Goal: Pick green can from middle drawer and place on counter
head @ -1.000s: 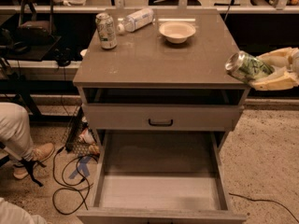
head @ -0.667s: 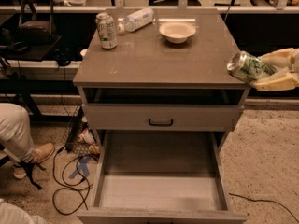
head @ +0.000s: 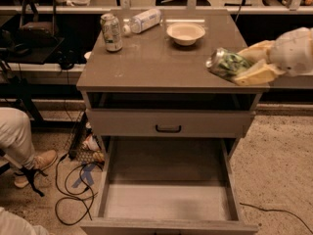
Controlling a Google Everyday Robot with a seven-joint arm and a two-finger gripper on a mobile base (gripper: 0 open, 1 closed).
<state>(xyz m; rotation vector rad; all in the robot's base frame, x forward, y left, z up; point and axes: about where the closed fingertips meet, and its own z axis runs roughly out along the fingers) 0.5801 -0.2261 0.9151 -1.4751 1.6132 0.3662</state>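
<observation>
Can (head: pixel 224 62) in end effector (head: pixel 240 66) — over counter (head: pixel 156 60)

The jaws, blurred, at the right edge of the table (head: pixel 161 58), clasp the green can (head: pixel 226 62), hiding its far end; below them, the middle drawer (head: pixel 166 199) is cropped.

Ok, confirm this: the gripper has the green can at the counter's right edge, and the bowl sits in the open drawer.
Wrong on the bowl: it sits on the counter, near the back edge; the open middle drawer shows only bare floor. The camera view shows this. The gripper does have the green can at the counter's right edge.
</observation>
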